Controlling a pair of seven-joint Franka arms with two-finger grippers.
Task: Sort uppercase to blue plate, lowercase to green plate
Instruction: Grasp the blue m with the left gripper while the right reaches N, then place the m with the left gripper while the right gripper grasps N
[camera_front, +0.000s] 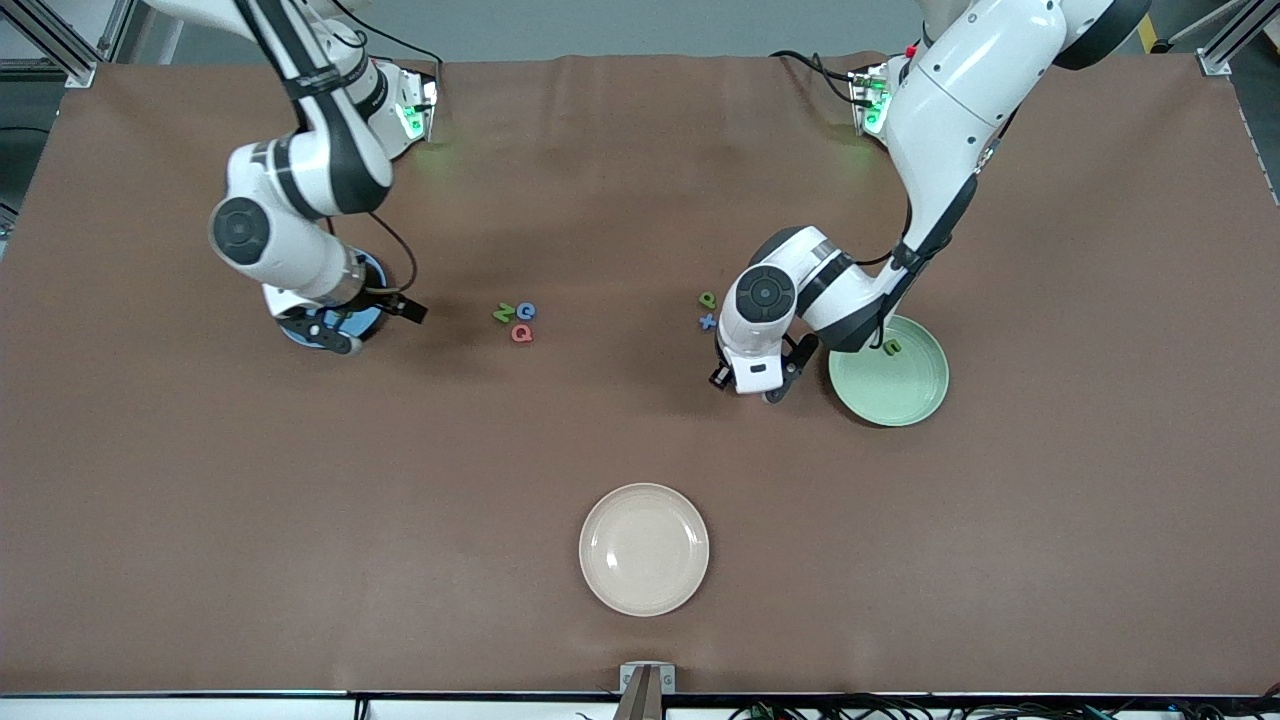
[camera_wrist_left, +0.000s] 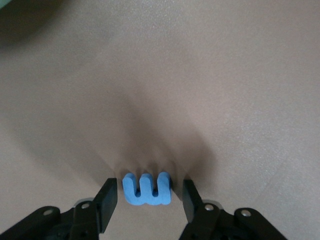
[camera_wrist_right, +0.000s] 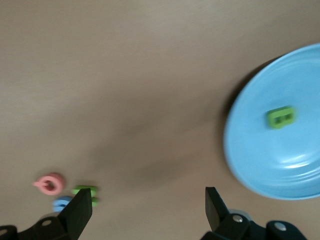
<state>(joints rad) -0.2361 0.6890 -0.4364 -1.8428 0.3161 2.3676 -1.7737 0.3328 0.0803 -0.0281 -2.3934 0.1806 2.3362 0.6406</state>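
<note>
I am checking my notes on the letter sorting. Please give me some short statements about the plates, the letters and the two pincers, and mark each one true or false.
1. A green letter B lies on the blue plate. True.
2. The left pincer holds a red letter above the table. False: its fingers stand on either side of a blue letter m lying on the brown table, not yet shut on it.
3. The cream plate has no letter on it. True.
4. The green plate has no letter on it. False: one small green letter lies on it.
5. The right pincer is shut on a letter. False: it is open and holds nothing.
</note>
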